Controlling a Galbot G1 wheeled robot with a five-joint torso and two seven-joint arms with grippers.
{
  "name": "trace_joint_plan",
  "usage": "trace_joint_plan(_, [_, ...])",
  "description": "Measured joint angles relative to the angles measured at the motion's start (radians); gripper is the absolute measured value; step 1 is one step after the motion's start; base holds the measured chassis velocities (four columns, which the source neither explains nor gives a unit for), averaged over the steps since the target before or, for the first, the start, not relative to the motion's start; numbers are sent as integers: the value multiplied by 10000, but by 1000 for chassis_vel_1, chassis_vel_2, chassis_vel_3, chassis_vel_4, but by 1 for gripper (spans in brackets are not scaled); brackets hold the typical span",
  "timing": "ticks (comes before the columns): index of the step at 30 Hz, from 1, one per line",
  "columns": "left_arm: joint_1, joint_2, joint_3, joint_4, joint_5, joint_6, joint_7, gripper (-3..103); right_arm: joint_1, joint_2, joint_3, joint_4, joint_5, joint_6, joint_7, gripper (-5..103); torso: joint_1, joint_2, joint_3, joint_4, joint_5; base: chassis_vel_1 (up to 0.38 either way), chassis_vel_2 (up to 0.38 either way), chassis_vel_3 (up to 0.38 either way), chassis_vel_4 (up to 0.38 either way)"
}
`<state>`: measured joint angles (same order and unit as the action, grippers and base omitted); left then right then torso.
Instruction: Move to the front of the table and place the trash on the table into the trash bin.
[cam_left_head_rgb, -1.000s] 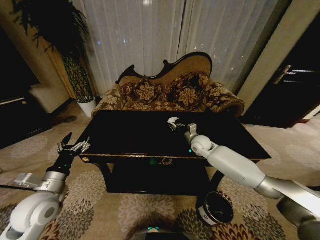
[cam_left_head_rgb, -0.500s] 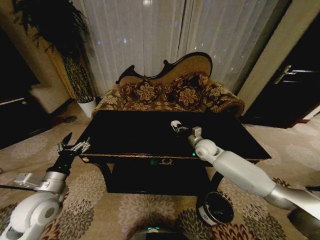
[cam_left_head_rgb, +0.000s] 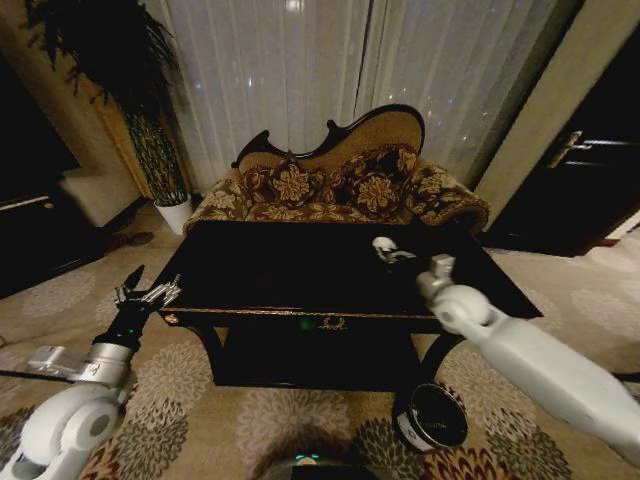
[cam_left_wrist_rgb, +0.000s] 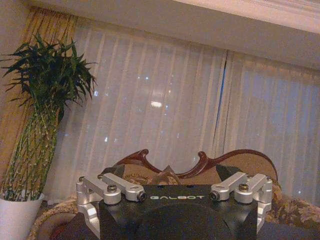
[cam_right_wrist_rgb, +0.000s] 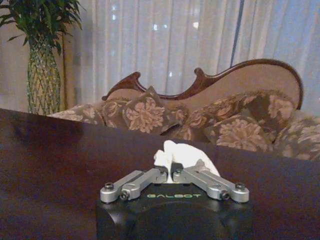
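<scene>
Crumpled white paper scrap (cam_right_wrist_rgb: 182, 154) — pinched in the right tool (cam_right_wrist_rgb: 172, 174).

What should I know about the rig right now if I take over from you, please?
Right pincer: shut on the crumpled white paper, above the table, right of centre.
Left pincer: open, parked off the table's left end.
Trash bin: on the carpet below the table's front right.
Done: paper gripped.
Left: carry it to the bin and release.
</scene>
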<state>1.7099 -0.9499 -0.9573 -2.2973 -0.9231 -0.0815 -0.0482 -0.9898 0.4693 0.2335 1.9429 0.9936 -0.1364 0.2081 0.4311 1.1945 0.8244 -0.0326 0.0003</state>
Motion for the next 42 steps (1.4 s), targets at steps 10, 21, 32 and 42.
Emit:
trace_joint_plan(10, [0, 0, 0, 0, 0, 0, 0, 100, -3776, 658, 3623, 945, -293, 337, -279, 1, 0, 0, 0, 4, -3, 0, 0, 0, 0])
trace_joint_plan(21, [0, 0, 0, 1, 0, 0, -1, 100, -7154, 2231, 7019, 854, -845, 1766, -1801, 1, -1, 1, 0, 1, 0, 0, 0, 0, 0])
trace_joint_plan(32, [0, 0, 0, 0, 0, 0, -1, 100, -8996, 3302, 8434, 174, -1406, 3361, -3184, 1, -1, 1, 0, 3, -4, 0, 0, 0, 0])
trace_joint_plan(42, [0, 0, 0, 1, -1, 0, 0, 100, -9551, 4070, 7920, -1117, -2347, 5160, -4443, 1, 0, 0, 1, 1, -3, 0, 0, 0, 0])
